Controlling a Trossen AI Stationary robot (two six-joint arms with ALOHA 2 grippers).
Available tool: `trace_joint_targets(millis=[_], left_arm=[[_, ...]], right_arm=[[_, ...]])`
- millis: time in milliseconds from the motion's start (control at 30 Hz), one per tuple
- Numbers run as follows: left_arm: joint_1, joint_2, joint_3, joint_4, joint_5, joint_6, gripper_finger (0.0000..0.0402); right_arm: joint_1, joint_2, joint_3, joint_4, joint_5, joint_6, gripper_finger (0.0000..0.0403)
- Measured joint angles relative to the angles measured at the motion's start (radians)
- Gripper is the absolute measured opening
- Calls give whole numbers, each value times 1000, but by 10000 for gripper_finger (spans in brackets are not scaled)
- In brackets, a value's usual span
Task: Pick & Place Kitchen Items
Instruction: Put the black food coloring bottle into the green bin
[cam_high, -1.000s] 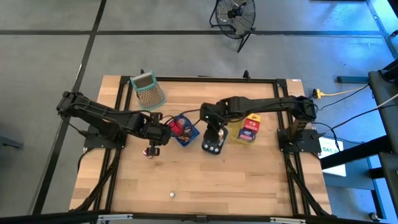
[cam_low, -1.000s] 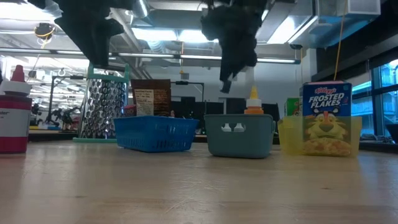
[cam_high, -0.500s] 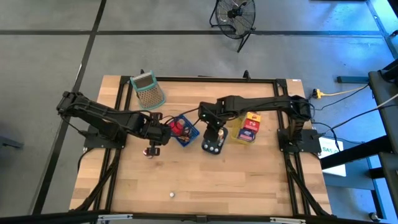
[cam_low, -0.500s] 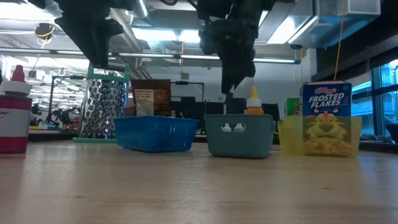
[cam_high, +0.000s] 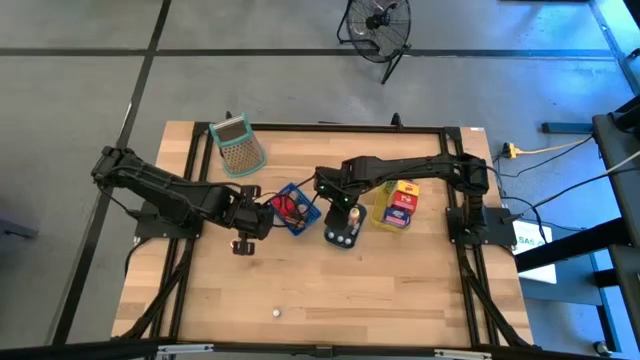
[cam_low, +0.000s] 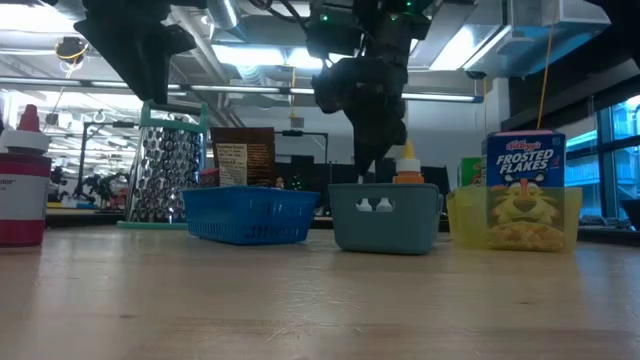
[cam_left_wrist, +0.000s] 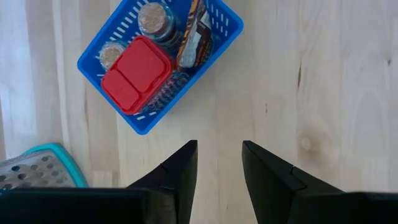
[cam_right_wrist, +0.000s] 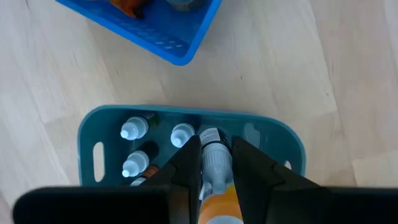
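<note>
Teal plastic frames the moment: the right tool (cam_right_wrist: 216, 167) hangs directly over the teal tray (cam_right_wrist: 292, 149), its fingers closed on a small dark bottle (cam_right_wrist: 214, 180) with a grey cap, pointed down into the tray's one free slot. Over the last second this arm has come lower, so in the low view the tool now sits just above the tray's rim instead of high over it. Three white-capped bottles (cam_right_wrist: 134, 129) already stand inside. The drop looks close; the bottle must go in upright without knocking its neighbours.

Beside the tray stands the blue basket (cam_left_wrist: 214, 46), holding a red-lidded container (cam_left_wrist: 136, 74), two cork-topped jars (cam_left_wrist: 153, 17) and a dark packet. The left tool (cam_left_wrist: 218, 168) hovers over bare table (cam_left_wrist: 336, 93) just off the basket's corner, fingers partly apart and holding nothing; it has barely shifted. A metal grater (cam_high: 237, 145) lies at the far edge, and a yellow tray with a cereal box (cam_low: 526, 190) stands on the right, near the teal one.
</note>
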Motion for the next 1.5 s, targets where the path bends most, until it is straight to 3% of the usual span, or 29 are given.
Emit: trace_joint_targets(millis=[1500], left_arm=[[-7, 0, 0, 17, 0, -15, 116]], right_arm=[[-1, 103, 0, 26, -3, -12, 73]])
